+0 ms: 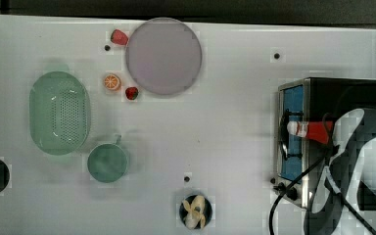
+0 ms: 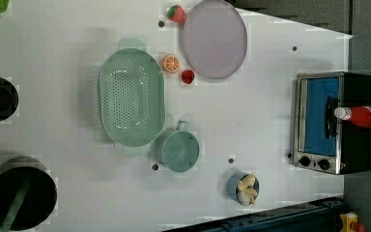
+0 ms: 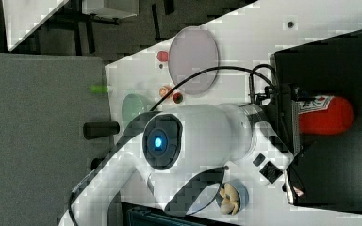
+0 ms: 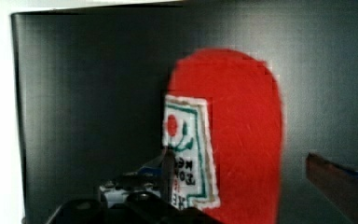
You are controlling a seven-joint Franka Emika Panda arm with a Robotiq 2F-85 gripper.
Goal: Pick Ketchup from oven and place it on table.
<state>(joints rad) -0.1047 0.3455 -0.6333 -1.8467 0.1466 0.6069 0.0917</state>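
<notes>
The ketchup [image 1: 311, 131], a red bottle with a white cap and a white-and-red label, lies on its side on top of the black oven [image 1: 345, 93], cap towards the blue glass door. In the wrist view the ketchup [image 4: 242, 140] sits between the fingers of my gripper [image 4: 254, 186], which is open. One finger is beside the label and the other stands clear of the bottle's far side. In the right view my gripper [image 3: 293, 115] reaches over the bottle's label end [image 3: 327, 115]. The white table [image 1: 225, 137] spreads out in front of the oven.
On the table are a green colander [image 1: 58, 112], a green cup [image 1: 107, 162], a grey-lilac plate [image 1: 164, 56], two strawberries, an orange slice [image 1: 111, 82] and a small bowl of banana [image 1: 195, 211]. The arm's cable [image 1: 293, 186] hangs past the oven's knobs.
</notes>
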